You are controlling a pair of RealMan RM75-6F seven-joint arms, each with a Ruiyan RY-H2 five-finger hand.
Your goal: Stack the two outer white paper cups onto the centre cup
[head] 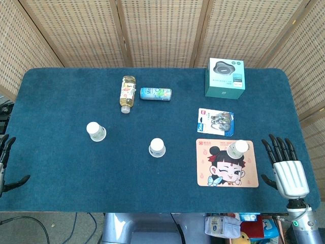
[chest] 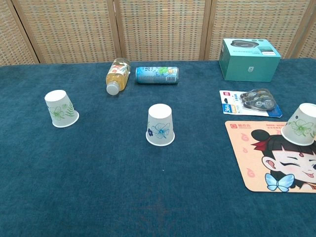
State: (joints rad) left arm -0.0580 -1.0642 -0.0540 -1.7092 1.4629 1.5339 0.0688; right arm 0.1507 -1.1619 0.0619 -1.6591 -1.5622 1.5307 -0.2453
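**A:** Head view takes in the whole blue table [head: 61, 193] and both hands. The right hand [head: 285, 168] hovers above the near right edge, fingers straight and spread, grasping nothing. The left hand [head: 6, 162] shows only partly at the left border, dark fingers apart, nothing in them.

**B:** Chest view shows neither hand. It does show the cups closer: all three stand upside down, with flower prints on their sides.

**A:** Where do they stand?

**B:** The centre cup [chest: 160, 125] is alone on the cloth. The left cup [chest: 60, 108] is well apart from it, toward the left. The right cup [chest: 300, 124] sits on the upper edge of the cartoon mouse pad [chest: 276, 163], near the right hand but not touching it.

**A:** Further back, a drink bottle [head: 127, 93] and a can [head: 155, 93] lie on their sides just beside each other. A teal box [head: 225, 78] stands at the back right, with a blister pack [head: 216, 121] between it and the pad.
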